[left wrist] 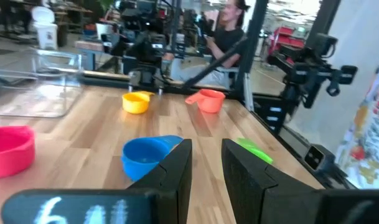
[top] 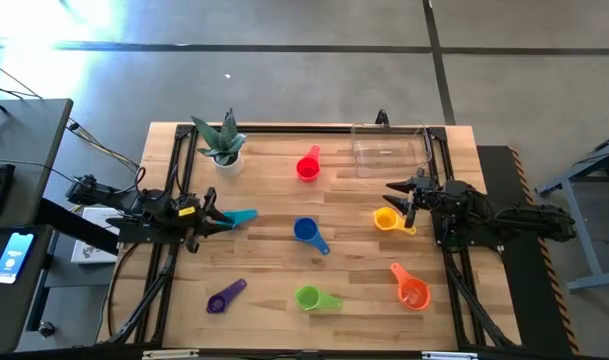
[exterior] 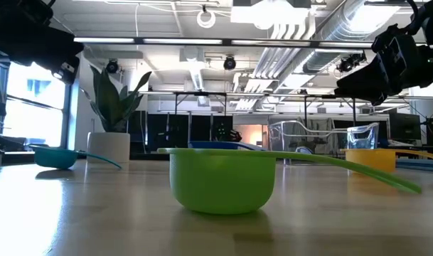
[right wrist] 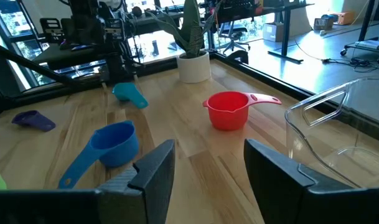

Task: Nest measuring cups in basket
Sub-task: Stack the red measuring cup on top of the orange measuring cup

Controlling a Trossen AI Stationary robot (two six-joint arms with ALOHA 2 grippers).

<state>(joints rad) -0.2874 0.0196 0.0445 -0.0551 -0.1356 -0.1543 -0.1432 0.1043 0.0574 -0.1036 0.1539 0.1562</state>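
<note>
The right gripper (top: pixel 402 193) hangs near the table's right edge, its fingers (right wrist: pixel 153 171) spread apart with nothing between them, just beside the yellow cup (top: pixel 386 219), which sits on the wood at its tip. The clear basket (top: pixel 389 148) stands empty close to the far right corner, a little beyond this gripper. The orange cup (top: pixel 410 287) lies nearer the front right corner.

The left gripper (top: pixel 220 219) sits by the left edge, its fingers (left wrist: pixel 172 169) parted only a narrow gap and gripping nothing; the teal cup (top: pixel 240 217) lies right at its tip, though whether they touch cannot be told.

The blue cup (top: pixel 307 232) rests around the middle of the table (top: pixel 274 280), between the two grippers. The red cup (top: pixel 307 166) lies toward the far edge, left of the basket. The green cup (top: pixel 310 297) and purple cup (top: pixel 223 298) lie along the front edge, well apart from each other. A white plant pot (top: pixel 227 160) stands near the far left corner
</note>
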